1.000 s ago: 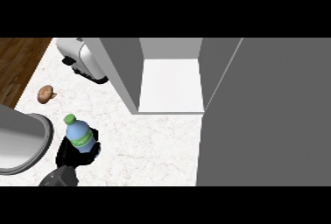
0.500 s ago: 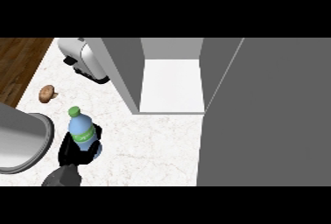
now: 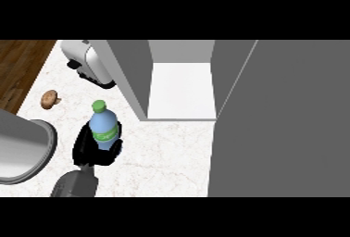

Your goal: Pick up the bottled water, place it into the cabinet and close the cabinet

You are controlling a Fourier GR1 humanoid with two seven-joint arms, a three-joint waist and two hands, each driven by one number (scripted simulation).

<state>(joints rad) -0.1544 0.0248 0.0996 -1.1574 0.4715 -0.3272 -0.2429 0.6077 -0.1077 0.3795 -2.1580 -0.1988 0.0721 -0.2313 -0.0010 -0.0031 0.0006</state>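
One grey forearm [image 3: 75,184] enters from the lower edge. Its black hand [image 3: 96,149] is curled round the bottled water [image 3: 104,130].

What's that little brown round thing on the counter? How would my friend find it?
Start at the white marble counter and go to its left side, by the wooden floor. Between the white toaster above and the big metal pot below lies a small brown mushroom, the only brown thing there.

Looked like pale veined marble on the counter [image 3: 171,152], beside dark grained wood on the floor [image 3: 21,65]. Seemed clear bluish plastic for the bottle [image 3: 104,129], matt grey for the cabinet [image 3: 287,115], brushed metal for the pot [image 3: 21,148].
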